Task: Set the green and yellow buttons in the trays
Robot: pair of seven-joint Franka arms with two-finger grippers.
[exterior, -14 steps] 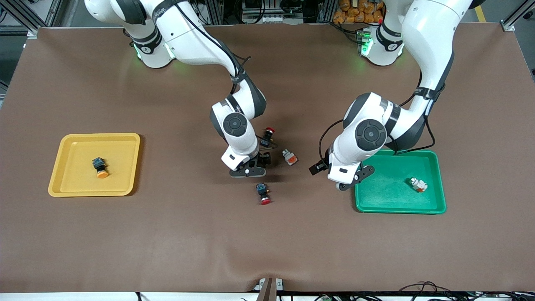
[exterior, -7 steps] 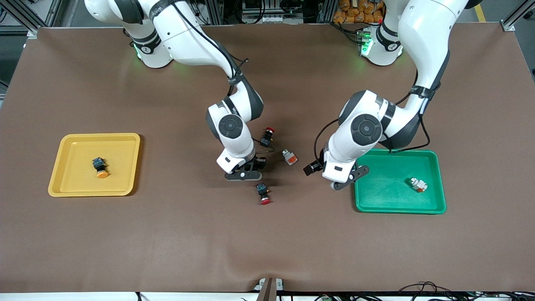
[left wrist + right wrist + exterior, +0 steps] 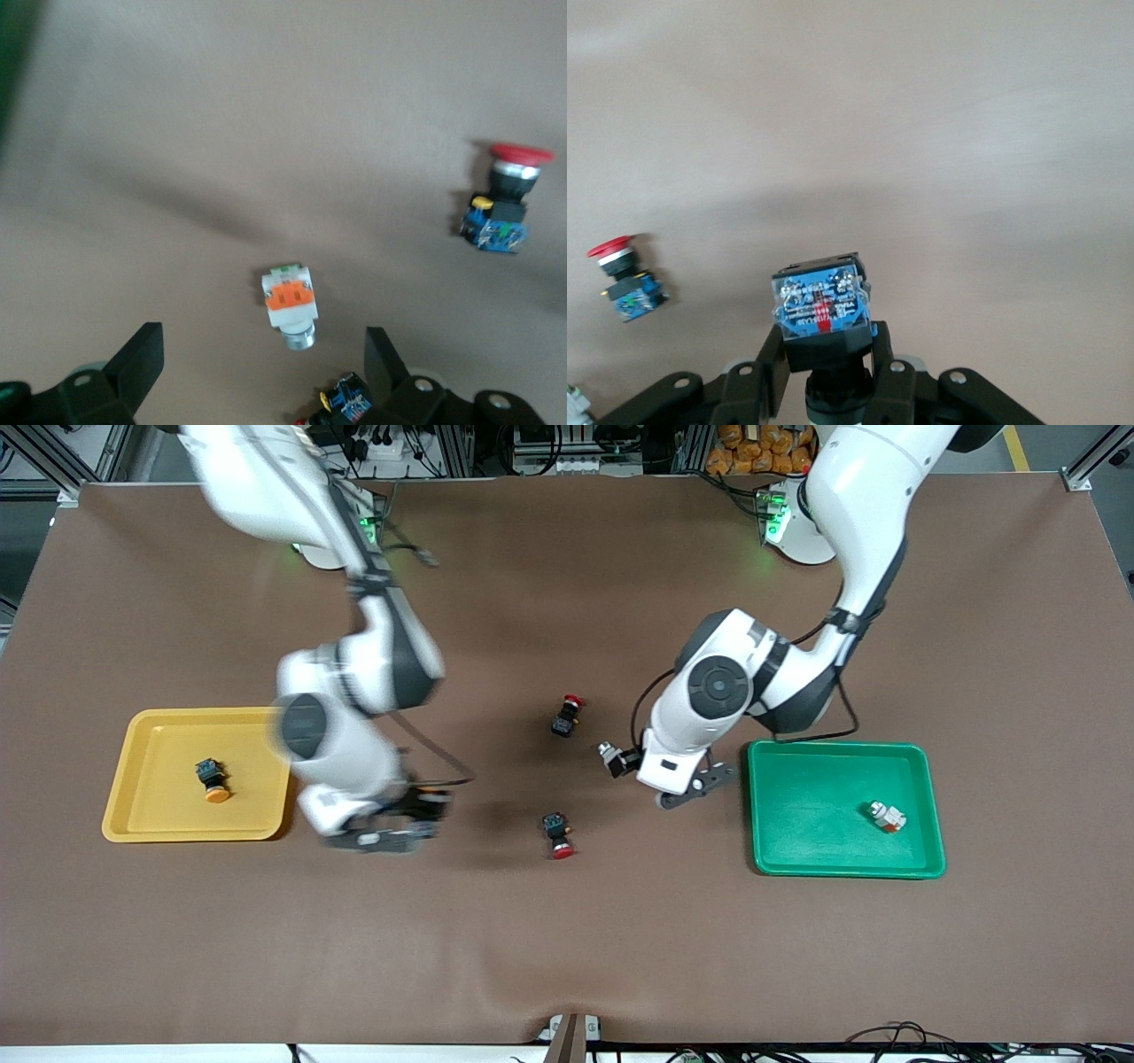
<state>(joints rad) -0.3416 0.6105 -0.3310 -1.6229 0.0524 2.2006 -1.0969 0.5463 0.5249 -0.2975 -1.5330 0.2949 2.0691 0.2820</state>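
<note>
Front view first: my right tool (image 3: 390,824) hangs over bare worktop (image 3: 567,939) just beside the yellow tray (image 3: 124,815), blurred, so from here I cannot read its fingers. One orange-capped button (image 3: 213,782) already lies in that tray, and one whitish button (image 3: 887,816) lies in the green tray (image 3: 833,859). My left tool (image 3: 660,775) sits over the second whitish button (image 3: 609,754), which lies on the worktop between the green tray and the two red-capped buttons (image 3: 567,716) (those I leave alone).

Left wrist view: the left tool (image 3: 266,376) stands wide, empty, with the second whitish button (image 3: 291,304) lying on its side between the fingers (image 3: 137,363) and below them, not touching. I judge it light, rigid and smooth plastic, prone to skid or roll on its round end, so I would close across the flat faces of the orange block. A red-capped button (image 3: 500,208) lies well apart; another shows near one finger.

Right wrist view: the right tool (image 3: 828,372) is clamped narrow on a black-bodied button (image 3: 822,310), blue underside facing the camera. Its cap is hidden, so its colour I cannot confirm. The grip looks square on the body.
</note>
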